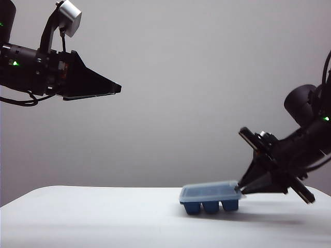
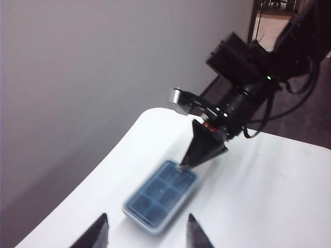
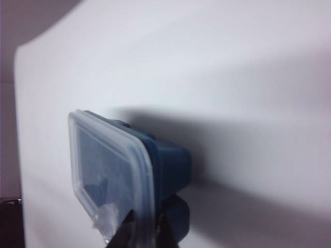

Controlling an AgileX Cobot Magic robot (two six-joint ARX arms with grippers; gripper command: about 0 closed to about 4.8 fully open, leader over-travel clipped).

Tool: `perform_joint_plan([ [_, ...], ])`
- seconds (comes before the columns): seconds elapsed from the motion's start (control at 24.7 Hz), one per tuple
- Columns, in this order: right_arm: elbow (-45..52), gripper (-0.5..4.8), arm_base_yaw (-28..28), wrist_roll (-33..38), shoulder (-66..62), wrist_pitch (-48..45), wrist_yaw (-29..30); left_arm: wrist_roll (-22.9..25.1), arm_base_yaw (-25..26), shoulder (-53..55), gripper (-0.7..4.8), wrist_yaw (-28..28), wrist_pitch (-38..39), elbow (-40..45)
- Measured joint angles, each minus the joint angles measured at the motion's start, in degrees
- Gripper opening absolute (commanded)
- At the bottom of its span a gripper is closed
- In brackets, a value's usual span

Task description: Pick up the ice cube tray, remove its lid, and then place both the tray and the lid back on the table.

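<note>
The dark blue ice cube tray (image 1: 209,206) is being lifted off the white table (image 1: 77,217), right of centre, with the frosted lid (image 1: 209,192) still on top of it. My right gripper (image 1: 239,190) reaches down from the right and is shut on the tray's near end. In the right wrist view its fingertips (image 3: 126,227) pinch the lid edge (image 3: 103,170) and the tray rim (image 3: 168,163) together. My left gripper (image 1: 116,89) hangs high at the upper left, far from the tray. It is open, with nothing between its fingers (image 2: 98,232); the tray (image 2: 160,199) lies well beyond them.
A plain grey wall stands behind the table. In the left wrist view the table's far edge (image 2: 155,111) runs along that wall, and the right arm's black body (image 2: 243,77) rises over the far corner.
</note>
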State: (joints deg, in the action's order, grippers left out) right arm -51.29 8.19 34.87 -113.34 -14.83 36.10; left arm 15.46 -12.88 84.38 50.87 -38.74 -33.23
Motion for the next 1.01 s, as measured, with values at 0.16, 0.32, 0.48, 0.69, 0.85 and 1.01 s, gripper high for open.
perform_joint_plan([
  [0.16, -3.32, -0.07, -0.04, 0.87, 0.39, 0.9, 4.63, 1.51, 0.02, 0.0, 4.79, 0.0, -0.13, 0.0],
  [0.32, -6.23, -0.07, -0.02, 2.56, 3.45, 2.62, 9.99, 2.84, 0.02, 0.0, 4.79, 0.0, -1.25, 0.0],
  [0.48, -7.3, -0.07, -0.04, 2.95, 7.5, 4.83, 15.82, 5.27, 0.02, 0.0, 4.79, 0.04, -1.53, 0.0],
  [0.69, -8.0, -0.07, 0.09, 6.32, 12.94, 6.56, 26.03, 7.89, 0.02, 0.0, 4.79, 0.02, -1.57, 0.0],
  [0.85, -8.07, -0.07, 0.87, 8.85, 15.98, 6.73, 31.23, 8.11, -0.22, 0.0, 4.79, 0.24, -1.55, 0.0],
  [1.01, -8.11, -0.07, 3.06, 10.23, 17.16, 6.91, 33.92, 8.11, -1.4, 0.0, 4.79, 1.38, -1.62, 0.0],
])
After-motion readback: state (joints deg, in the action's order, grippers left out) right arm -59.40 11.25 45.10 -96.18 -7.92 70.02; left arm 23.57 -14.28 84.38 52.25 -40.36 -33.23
